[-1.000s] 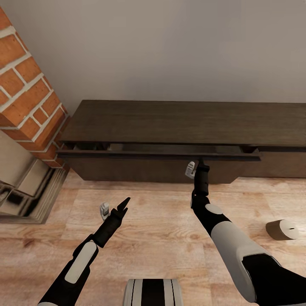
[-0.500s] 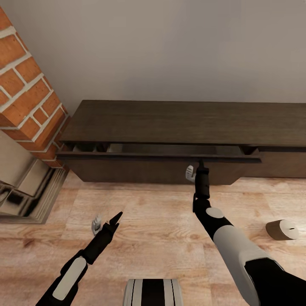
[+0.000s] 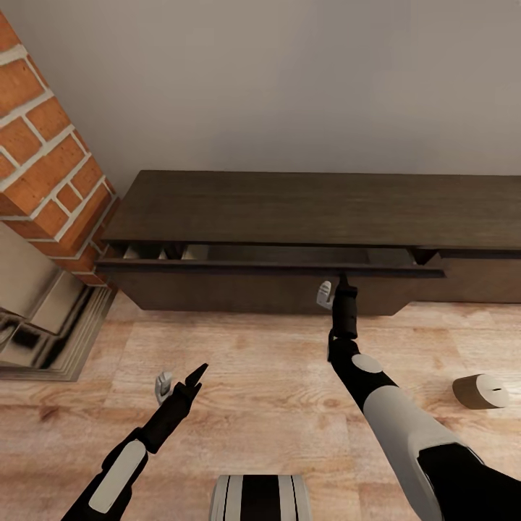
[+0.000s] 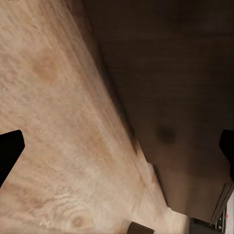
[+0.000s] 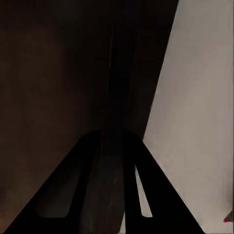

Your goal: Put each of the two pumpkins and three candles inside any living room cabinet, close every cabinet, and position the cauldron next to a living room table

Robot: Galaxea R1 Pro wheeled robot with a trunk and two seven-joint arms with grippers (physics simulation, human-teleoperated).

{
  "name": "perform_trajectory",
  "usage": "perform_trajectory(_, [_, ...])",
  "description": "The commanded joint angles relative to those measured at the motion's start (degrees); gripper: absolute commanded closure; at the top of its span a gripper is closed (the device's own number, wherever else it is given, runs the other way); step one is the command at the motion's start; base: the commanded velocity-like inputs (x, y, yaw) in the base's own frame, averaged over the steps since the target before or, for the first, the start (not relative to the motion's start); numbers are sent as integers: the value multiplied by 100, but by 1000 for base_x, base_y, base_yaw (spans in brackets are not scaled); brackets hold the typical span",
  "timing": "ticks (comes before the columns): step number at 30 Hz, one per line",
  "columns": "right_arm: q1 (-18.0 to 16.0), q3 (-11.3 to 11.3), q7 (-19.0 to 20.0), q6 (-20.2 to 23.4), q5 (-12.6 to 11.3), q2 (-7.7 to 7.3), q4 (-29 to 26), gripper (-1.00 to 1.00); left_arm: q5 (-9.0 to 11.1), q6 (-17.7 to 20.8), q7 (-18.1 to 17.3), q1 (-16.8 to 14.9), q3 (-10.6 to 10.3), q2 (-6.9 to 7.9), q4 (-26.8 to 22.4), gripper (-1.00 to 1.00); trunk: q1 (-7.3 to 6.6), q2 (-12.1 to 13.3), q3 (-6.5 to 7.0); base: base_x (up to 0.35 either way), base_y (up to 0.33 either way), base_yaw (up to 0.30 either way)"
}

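Compared with half a second earlier, almost nothing had changed: the drawer front of the cabinet (image 3: 289,210) stood pulled out by the same small amount, and both arms kept the same places. Against the picture of one second earlier the difference was clearer. The left end effector (image 3: 178,382) had drawn back toward the robot, going down and a little to the left in the head view, and the right end effector (image 3: 333,286) had come slightly back from the cabinet, with the drawer front (image 3: 275,268) following it out a little more.

The right end effector was at the drawer front, its dark finger touching or nearly touching the upper edge of it (the contact itself was too small to judge). In the right wrist view the dark wood lay directly ahead, and I cannot tell whether this end effector was open or closed. The left end effector hung above the wooden floor (image 3: 275,376) with its two fingers spread apart, holding nothing; the cabinet was at 12 o'clock from it, well apart.

One candle (image 3: 482,390) stood upright on the floor, at about 4 o'clock from the right end effector and at 3 o'clock from the left one, far from both. Through the narrow gap of the drawer some pale inside walls were visible near the left end. A brick fireplace (image 3: 43,145) stood at 9 o'clock from the cabinet.
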Motion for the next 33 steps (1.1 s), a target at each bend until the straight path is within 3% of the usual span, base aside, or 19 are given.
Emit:
perform_trajectory(1, [10, -101, 66, -51, -138, -4, 97, 100, 2, 0, 1, 3, 1, 3, -5, -100, 1, 1, 0, 0, 0, 0])
perform_trajectory(11, [47, -101, 66, -64, -138, -4, -71, 100, 4, 0, 1, 3, 1, 5, -4, -100, 1, 1, 0, 0, 0, 0])
perform_trajectory(25, [387, -101, 120, -82, -129, -30, -604, 100, 4, 0, 1, 5, 1, 5, -4, -100, 1, 1, 0, 0, 0, 0])
perform_trajectory(33, [847, -101, 745, -81, -121, -78, -1567, 100, 4, 0, 1, 6, 1, 5, -2, -100, 1, 1, 0, 0, 0, 0])
